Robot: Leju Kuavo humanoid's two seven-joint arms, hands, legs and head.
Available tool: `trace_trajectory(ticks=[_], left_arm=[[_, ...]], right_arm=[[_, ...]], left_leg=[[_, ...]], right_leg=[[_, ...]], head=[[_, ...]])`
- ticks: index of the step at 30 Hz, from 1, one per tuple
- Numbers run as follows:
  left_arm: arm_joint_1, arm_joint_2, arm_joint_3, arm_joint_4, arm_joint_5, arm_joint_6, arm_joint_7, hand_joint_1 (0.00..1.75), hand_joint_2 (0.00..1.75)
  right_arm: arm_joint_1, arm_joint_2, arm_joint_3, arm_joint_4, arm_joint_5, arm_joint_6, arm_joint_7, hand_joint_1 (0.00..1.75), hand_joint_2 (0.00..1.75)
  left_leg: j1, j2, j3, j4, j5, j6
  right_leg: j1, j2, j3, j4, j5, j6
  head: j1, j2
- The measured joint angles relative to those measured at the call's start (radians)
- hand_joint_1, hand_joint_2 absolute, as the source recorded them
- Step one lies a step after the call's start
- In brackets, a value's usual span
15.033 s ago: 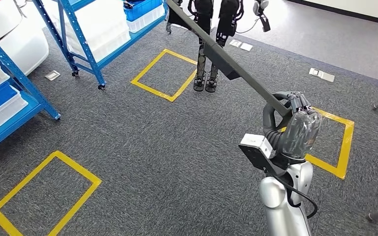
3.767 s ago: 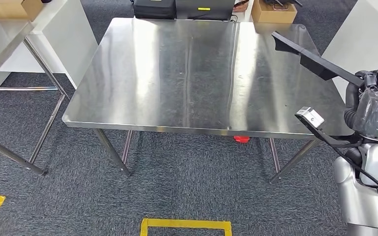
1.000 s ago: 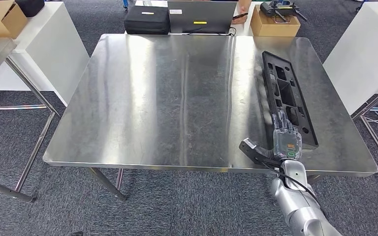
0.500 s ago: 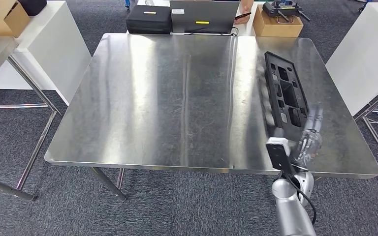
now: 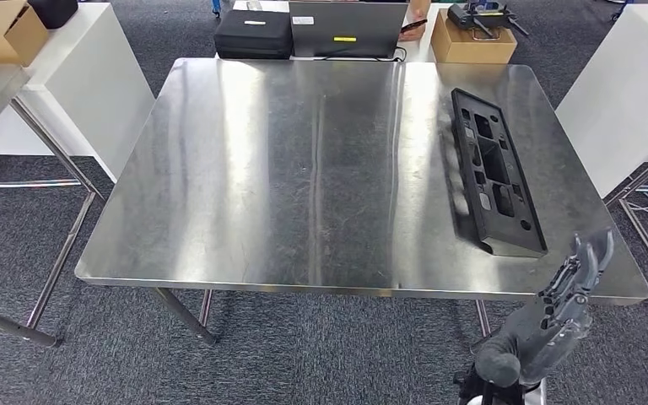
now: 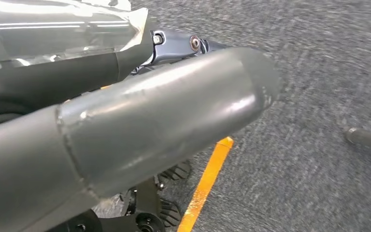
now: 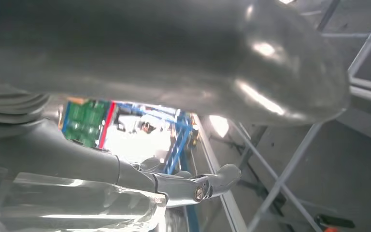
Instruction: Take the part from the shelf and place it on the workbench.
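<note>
The part (image 5: 496, 173), a long black plastic panel with several cut-outs, lies flat on the right side of the steel workbench (image 5: 304, 169), running from the far right toward the near edge. My right hand (image 5: 575, 278) hangs below and just off the bench's near right corner, apart from the part, fingers spread and holding nothing. The right wrist view has that hand's thumb (image 7: 174, 63) and straight fingers (image 7: 193, 186) with nothing between them. In the left wrist view, my left hand (image 6: 125, 130) hangs over the carpet, thumb and fingers extended and empty.
Behind the bench stand a black case (image 5: 253, 34), a grey device (image 5: 346, 27) and a cardboard box (image 5: 481, 34). White cabinets flank it at left (image 5: 76, 76) and right (image 5: 633, 93). A yellow tape line (image 6: 205, 186) crosses the carpet under my left hand.
My right hand has let go of the part's near end and dropped back, down and to the right, off the bench edge. The part stays flat on the bench.
</note>
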Motion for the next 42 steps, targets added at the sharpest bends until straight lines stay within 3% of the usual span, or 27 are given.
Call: trace_trajectory(ticks=[6, 10, 12, 14, 16, 17, 19, 20, 22, 25, 27, 29, 30, 31, 32, 33, 35, 37, 40, 42], left_arm=[[0.000, 0.005, 0.028, 0.000, 0.025, 0.011, 0.054, 0.00, 0.00], [0.000, 0.004, 0.057, 0.000, 0.055, 0.013, 0.065, 0.00, 0.00], [0.000, 0.002, 0.071, 0.000, 0.067, 0.011, 0.069, 0.00, 0.00], [0.000, 0.000, 0.083, 0.000, 0.075, 0.010, 0.073, 0.00, 0.00], [0.001, -0.001, 0.093, 0.000, 0.079, 0.012, 0.077, 0.00, 0.00], [0.001, -0.002, 0.098, 0.000, 0.080, 0.014, 0.081, 0.00, 0.00], [0.001, -0.005, 0.105, 0.000, 0.082, 0.023, 0.092, 0.00, 0.00], [0.001, -0.006, 0.109, -0.001, 0.083, 0.028, 0.096, 0.00, 0.00], [0.000, -0.007, 0.117, -0.001, 0.083, 0.034, 0.098, 0.00, 0.00], [0.001, -0.009, 0.124, -0.002, 0.086, 0.038, 0.099, 0.00, 0.00], [0.001, -0.010, 0.130, -0.002, 0.088, 0.038, 0.099, 0.00, 0.00], [0.001, -0.011, 0.134, -0.002, 0.088, 0.036, 0.102, 0.00, 0.00], [0.001, -0.011, 0.135, -0.002, 0.088, 0.034, 0.104, 0.00, 0.00], [0.001, -0.012, 0.137, -0.002, 0.088, 0.031, 0.105, 0.00, 0.00], [0.001, -0.012, 0.139, -0.002, 0.088, 0.027, 0.105, 0.00, 0.00], [0.001, -0.013, 0.142, -0.002, 0.088, 0.022, 0.103, 0.00, 0.00], [-0.001, -0.016, 0.145, -0.002, 0.089, 0.009, 0.097, 0.00, 0.00], [-0.003, -0.019, 0.147, -0.002, 0.091, -0.001, 0.090, 0.00, 0.00], [-0.004, -0.024, 0.150, -0.002, 0.092, -0.009, 0.087, 0.00, 0.00], [-0.004, -0.028, 0.152, -0.002, 0.093, -0.010, 0.087, 0.00, 0.00]], right_arm=[[0.019, -0.008, 0.046, 0.010, -0.023, 0.091, 0.059, 0.00, 0.00], [0.020, -0.004, 0.043, 0.027, -0.039, 0.123, 0.076, 0.00, 0.00], [0.021, 0.002, 0.030, 0.037, -0.036, 0.130, 0.085, 0.00, 0.00], [0.024, 0.006, 0.014, 0.049, -0.031, 0.131, 0.092, 0.00, 0.00], [0.029, 0.009, 0.000, 0.061, -0.011, 0.124, 0.102, 0.00, 0.00], [0.030, 0.013, -0.009, 0.070, 0.009, 0.119, 0.116, 0.00, 0.00], [0.030, 0.027, -0.034, 0.098, 0.041, 0.117, 0.151, 0.00, 0.00], [0.030, 0.036, -0.050, 0.120, 0.044, 0.120, 0.163, 0.00, 0.00], [0.031, 0.052, -0.082, 0.164, 0.035, 0.124, 0.165, 0.00, 0.00], [0.031, 0.072, -0.114, 0.213, 0.038, 0.120, 0.164, 0.00, 0.00], [0.030, 0.089, -0.135, 0.242, 0.024, 0.118, 0.171, 0.00, 0.00], [0.030, 0.107, -0.167, 0.274, -0.014, 0.119, 0.169, 0.00, 0.00], [0.031, 0.114, -0.184, 0.289, -0.026, 0.116, 0.163, 0.00, 0.00], [0.032, 0.120, -0.200, 0.303, -0.029, 0.111, 0.155, 0.00, 0.00], [0.032, 0.125, -0.215, 0.315, -0.026, 0.104, 0.149, 0.00, 0.00], [0.031, 0.129, -0.228, 0.325, -0.020, 0.099, 0.145, 0.00, 0.00], [0.031, 0.139, -0.247, 0.338, -0.013, 0.096, 0.143, 0.00, 0.00], [0.031, 0.149, -0.261, 0.344, -0.011, 0.095, 0.142, 0.00, 0.00], [0.039, 0.161, -0.279, 0.348, -0.013, 0.096, 0.140, 0.00, 0.00], [0.048, 0.165, -0.287, 0.349, -0.014, 0.099, 0.140, 0.00, 0.00]], left_leg=[[-0.003, 0.000, 0.000, 0.006, -0.005, 0.009], [0.000, 0.002, 0.009, -0.005, 0.013, 0.027], [0.007, 0.006, 0.014, -0.018, 0.024, 0.033], [0.007, 0.009, 0.010, -0.019, 0.027, 0.035], [0.008, 0.010, 0.007, -0.018, 0.028, 0.032], [0.009, 0.011, 0.006, -0.017, 0.029, 0.031], [0.012, 0.011, 0.004, -0.011, 0.028, 0.023], [0.013, 0.010, 0.001, -0.008, 0.028, 0.016], [0.009, 0.007, -0.005, 0.003, 0.027, 0.003], [0.011, 0.002, -0.017, 0.020, 0.020, -0.008], [0.017, 0.001, -0.044, 0.078, -0.033, -0.015], [0.018, 0.001, -0.093, 0.205, -0.121, -0.020], [0.018, 0.001, -0.113, 0.263, -0.150, -0.022], [0.019, 0.001, -0.119, 0.296, -0.161, -0.022], [0.019, 0.001, -0.106, 0.290, -0.151, -0.021], [0.019, 0.001, -0.072, 0.245, -0.126, -0.019], [0.019, 0.000, 0.025, 0.100, -0.074, -0.015], [0.014, -0.004, 0.074, 0.019, -0.050, -0.010], [0.007, -0.003, 0.058, 0.009, -0.035, 0.006], [0.007, 0.002, 0.036, 0.005, -0.015, 0.025]], right_leg=[[-0.005, 0.000, 0.003, -0.001, 0.000, 0.002], [-0.005, 0.000, 0.005, 0.003, -0.002, 0.015], [-0.004, -0.001, -0.024, 0.073, -0.048, 0.011], [-0.009, -0.001, -0.078, 0.211, -0.114, 0.008], [-0.015, -0.001, -0.102, 0.293, -0.141, 0.018], [-0.018, -0.002, -0.084, 0.274, -0.131, 0.028], [-0.027, -0.004, 0.002, 0.134, -0.090, 0.049], [-0.026, -0.003, 0.044, 0.070, -0.073, 0.051], [-0.021, 0.002, 0.077, 0.012, -0.064, 0.043], [-0.024, 0.006, 0.065, 0.015, -0.062, 0.022], [-0.026, 0.004, 0.055, 0.015, -0.052, 0.002], [-0.021, 0.000, 0.040, 0.016, -0.041, -0.014], [-0.018, -0.001, 0.031, 0.016, -0.036, -0.019], [-0.016, -0.002, 0.024, 0.017, -0.031, -0.021], [-0.015, -0.003, 0.017, 0.017, -0.026, -0.020], [-0.014, -0.003, 0.012, 0.017, -0.020, -0.018], [-0.012, -0.002, 0.006, 0.018, -0.011, -0.010], [-0.009, -0.002, 0.004, 0.018, -0.001, 0.003], [-0.006, -0.002, -0.002, 0.017, 0.013, 0.025], [-0.006, -0.003, -0.027, 0.061, -0.029, 0.022]], head=[[0.000, 0.000], [0.000, 0.000], [0.004, 0.000], [0.007, 0.000], [0.008, 0.000], [0.009, 0.000], [0.009, 0.000], [0.010, 0.000], [0.011, 0.000], [0.007, 0.000], [0.003, 0.000], [0.001, 0.000], [0.001, 0.000], [0.001, 0.000], [0.001, 0.000], [0.001, 0.000], [0.000, 0.000], [0.002, 0.000], [0.006, 0.000], [0.007, 0.000]])
